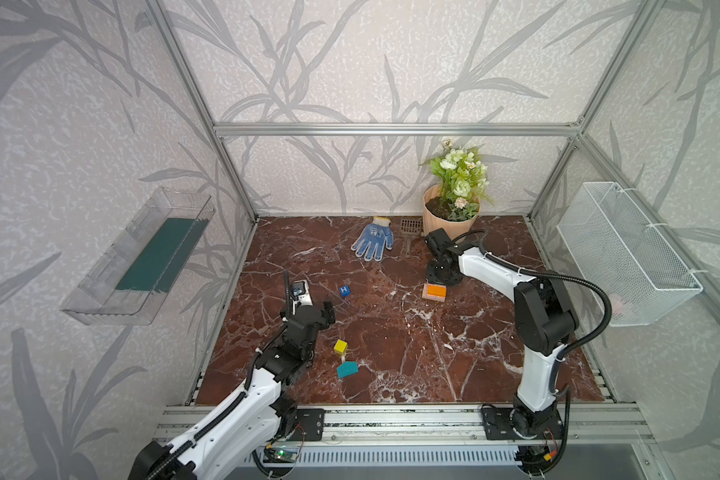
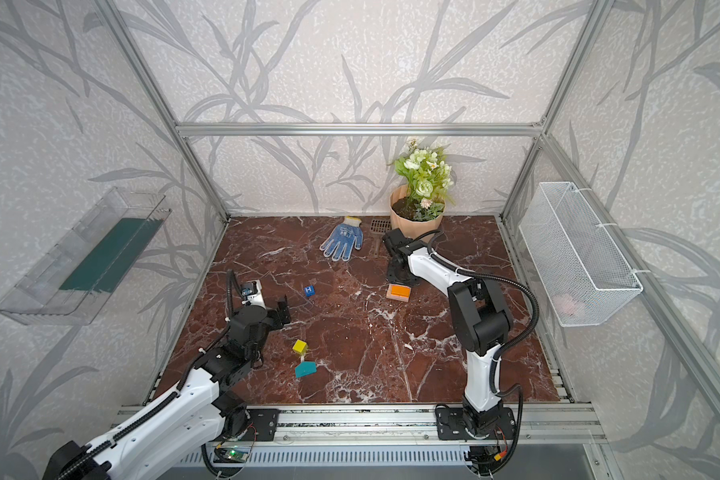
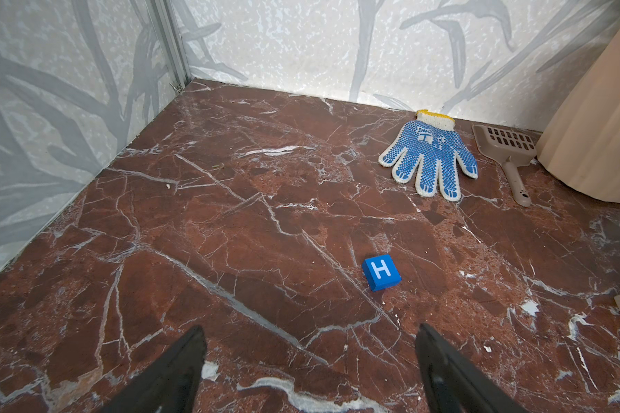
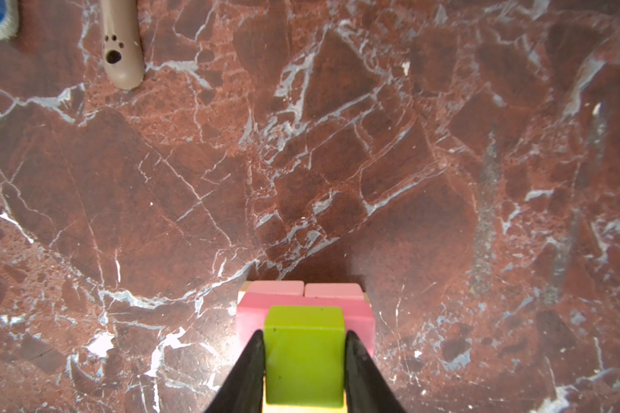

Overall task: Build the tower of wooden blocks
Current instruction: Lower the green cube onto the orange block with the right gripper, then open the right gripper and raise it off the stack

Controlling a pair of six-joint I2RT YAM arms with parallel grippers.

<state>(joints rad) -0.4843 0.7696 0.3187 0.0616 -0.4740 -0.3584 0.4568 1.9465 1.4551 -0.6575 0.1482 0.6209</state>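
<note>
The wood block tower [image 1: 434, 292] [image 2: 398, 292] stands right of centre, a tan base with pink and orange layers. My right gripper [image 4: 304, 334] [image 1: 443, 276] is shut on a lime cube [image 4: 304, 354], held over the tower's pink blocks [image 4: 276, 311]; whether it rests on them I cannot tell. My left gripper [image 3: 310, 330] [image 1: 312, 305] hangs open and empty, short of the blue "H" cube [image 3: 381, 272] [image 1: 344, 290]. A yellow cube [image 1: 340, 346] and a teal slant-topped piece [image 1: 347, 369] lie near the front left.
At the back lie a blue dotted glove [image 1: 373, 243], a tan slotted scoop [image 1: 410, 232] and a ribbed peach flowerpot [image 1: 449, 216], close behind the right arm. A clear tray [image 1: 142, 257] hangs on the left wall, a wire basket [image 1: 624, 253] on the right.
</note>
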